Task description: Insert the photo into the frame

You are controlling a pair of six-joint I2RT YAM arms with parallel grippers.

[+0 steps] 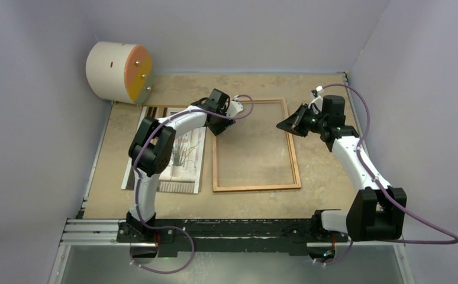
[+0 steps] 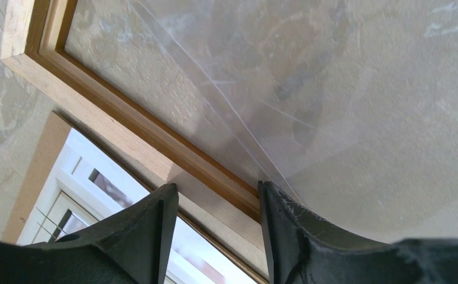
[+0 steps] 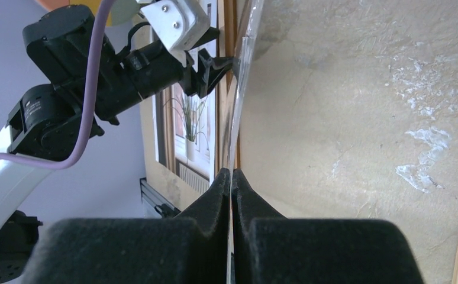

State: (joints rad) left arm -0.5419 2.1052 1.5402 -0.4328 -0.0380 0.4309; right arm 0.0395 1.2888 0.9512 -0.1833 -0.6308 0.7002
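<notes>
Glass pane [image 2: 345, 77], frame [image 1: 256, 189], photo [image 1: 182, 155]: one each.

We note soft, even overhead light in the top view; shadows on the table [image 1: 327, 89] are faint and diffuse. The clear pane [image 2: 345, 83] carries pale reflections and fine scratches (clearest in the left wrist view). The photo [image 2: 84, 189] is pale but clearly readable. We find the left gripper [image 2: 218, 188] and right gripper [image 3: 231, 173] dark and soft-focused at close range. The top view is slightly grainy.
</notes>
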